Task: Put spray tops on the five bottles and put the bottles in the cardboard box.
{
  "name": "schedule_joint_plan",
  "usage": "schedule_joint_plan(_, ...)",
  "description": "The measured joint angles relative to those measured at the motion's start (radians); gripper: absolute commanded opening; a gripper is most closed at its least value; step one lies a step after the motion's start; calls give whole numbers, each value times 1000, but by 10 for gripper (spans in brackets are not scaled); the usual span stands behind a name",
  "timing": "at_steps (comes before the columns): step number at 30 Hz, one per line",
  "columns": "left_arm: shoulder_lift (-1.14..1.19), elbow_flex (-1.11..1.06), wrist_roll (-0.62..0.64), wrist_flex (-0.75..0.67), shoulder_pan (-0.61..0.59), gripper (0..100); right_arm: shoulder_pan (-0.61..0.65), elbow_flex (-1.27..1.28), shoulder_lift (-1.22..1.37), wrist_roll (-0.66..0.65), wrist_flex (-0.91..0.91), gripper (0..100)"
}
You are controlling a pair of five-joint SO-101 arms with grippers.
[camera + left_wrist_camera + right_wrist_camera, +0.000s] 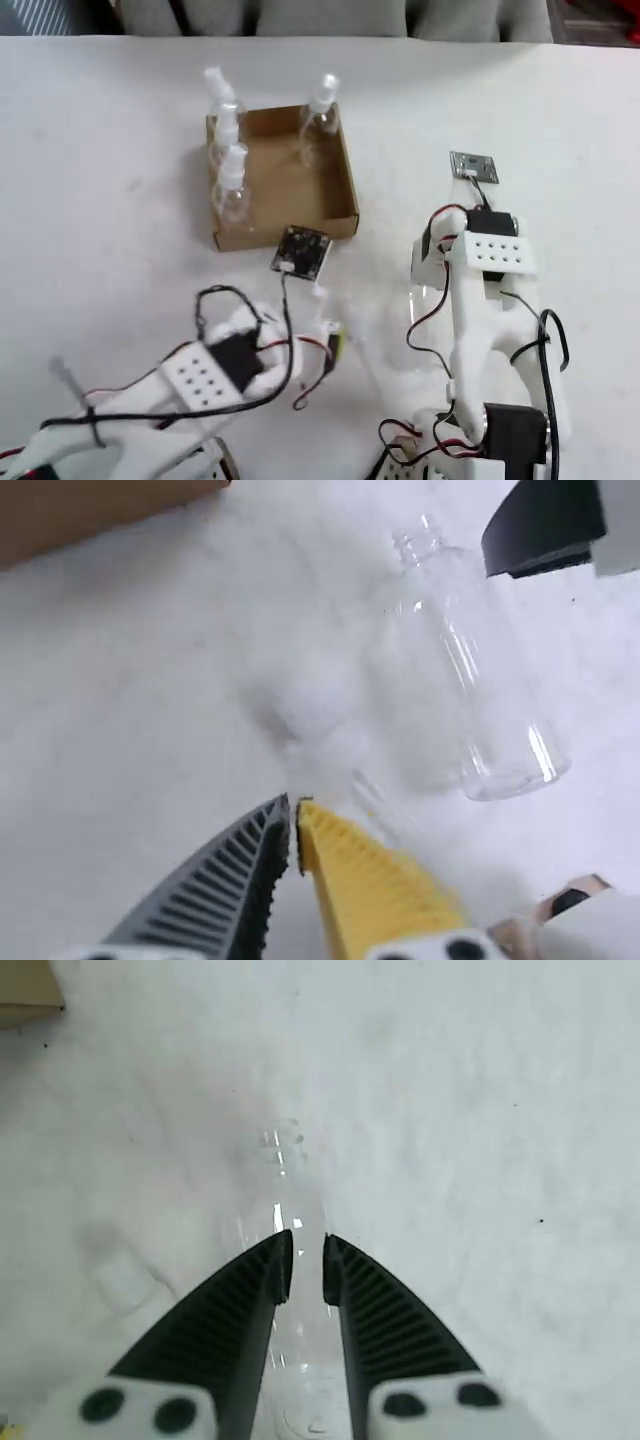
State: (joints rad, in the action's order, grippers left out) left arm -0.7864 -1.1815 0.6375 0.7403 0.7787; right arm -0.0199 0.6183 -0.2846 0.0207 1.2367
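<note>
From where I stand, the left pincer (296,805) sits low over the white table (100,150). Its grey and yellow jaws are drawn together until the tips all but meet. Whether anything thin is nipped between them I cannot tell. Red and black wires loop over that arm. Beyond it is the cardboard box (345,185), open at the top. Four clear bottles stand upright inside, each with a white spray top on. Three are in a row against the left wall, the nearest bottle (232,190) in front, the middle one (228,128) and the far one (218,90) behind it. The fourth (318,125) stands at the far right corner. Further right, just ahead of the left pincer, is the fifth bottle (470,680). It is clear plastic with a bare, uncapped neck (the threads catch the light), and its round base is towards the arms. It lies flat on its side. A dark part of the other arm (540,525) hangs just beside its neck. The right pincer (307,1245) is directly over this bottle. Its black ribbed jaws run along the bottle's length with only a narrow slit between them, much narrower than the bottle's body. The neck shows just beyond the tips. I cannot tell whether the jaws touch the plastic.
</note>
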Motion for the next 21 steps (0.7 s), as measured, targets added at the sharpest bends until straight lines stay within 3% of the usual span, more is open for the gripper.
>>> schedule_joint_plan(4,127,0,44,-163,0,40,0,17,0,0,-32,24)
schedule_joint_plan(11,247,3,138,-265,0,264,0,17,0,0,-44,24)
schedule_joint_plan(21,247,6,203,-264,0,272,9,17,0,0,-44,24)
